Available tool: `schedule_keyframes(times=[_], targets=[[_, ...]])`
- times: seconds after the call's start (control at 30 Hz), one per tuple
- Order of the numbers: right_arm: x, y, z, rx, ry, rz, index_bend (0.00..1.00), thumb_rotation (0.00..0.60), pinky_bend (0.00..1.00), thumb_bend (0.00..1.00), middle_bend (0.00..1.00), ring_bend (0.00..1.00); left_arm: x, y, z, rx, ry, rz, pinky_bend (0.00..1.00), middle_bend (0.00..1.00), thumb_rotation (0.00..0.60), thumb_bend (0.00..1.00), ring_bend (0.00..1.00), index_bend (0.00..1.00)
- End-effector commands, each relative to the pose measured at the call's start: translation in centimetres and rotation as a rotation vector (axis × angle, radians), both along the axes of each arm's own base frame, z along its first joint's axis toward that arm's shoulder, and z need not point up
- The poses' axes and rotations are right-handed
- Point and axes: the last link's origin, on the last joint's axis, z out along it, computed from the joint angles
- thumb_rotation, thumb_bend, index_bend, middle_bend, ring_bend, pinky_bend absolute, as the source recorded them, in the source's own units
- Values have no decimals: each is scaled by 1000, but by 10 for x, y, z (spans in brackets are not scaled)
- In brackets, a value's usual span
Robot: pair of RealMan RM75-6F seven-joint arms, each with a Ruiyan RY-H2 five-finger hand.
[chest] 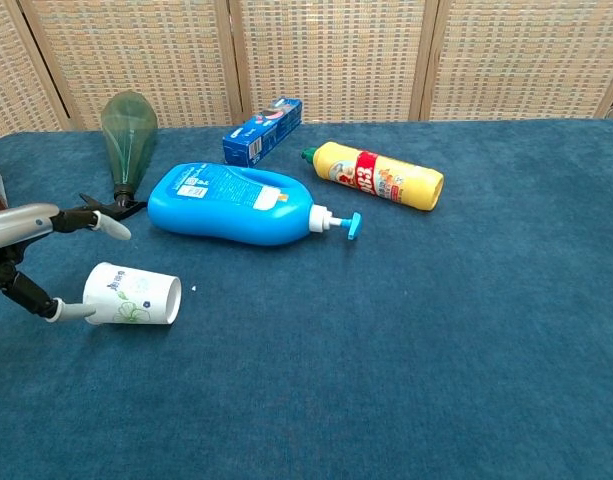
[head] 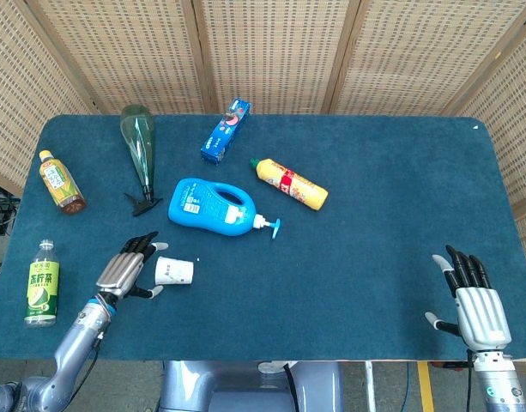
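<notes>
A white paper cup (head: 174, 271) (chest: 133, 296) lies on its side on the blue table, its mouth to the left. My left hand (head: 121, 270) (chest: 21, 222) is just left of it with fingers spread and holds nothing; in the chest view the thumb tip looks to be against the cup's rim. A blue detergent bottle (head: 213, 207) (chest: 231, 203) lies just beyond the cup. My right hand (head: 480, 300) is held above the table's near right edge, fingers apart and empty; the chest view does not show it.
A yellow bottle (head: 290, 184) (chest: 381, 175), a toothpaste box (head: 226, 130) (chest: 263, 131) and a green spray bottle (head: 138, 146) (chest: 127, 130) lie further back. A tea bottle (head: 61, 182) and a green drink bottle (head: 42, 283) lie at the left edge.
</notes>
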Motion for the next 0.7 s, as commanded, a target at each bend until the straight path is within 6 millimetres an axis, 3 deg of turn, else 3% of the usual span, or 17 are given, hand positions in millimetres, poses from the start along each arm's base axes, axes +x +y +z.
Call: schedule_keyframes(times=[0.03,0.37,0.7], targets=[[0,0,0,1,-1,0,0,600,0,83,0,0,13,3,12,10,44,-25,0,0,582,250,0,175],[1,2,2,-3,-11,6,0,600,0,83,0,0,52,7,4,-47,291,-81,0,0,582,283,0,215],[1,2,4,-4,-18,9,0,600,0,83,0,0,75,6,-19,-46,373,-111,0,0,581,286,0,214]])
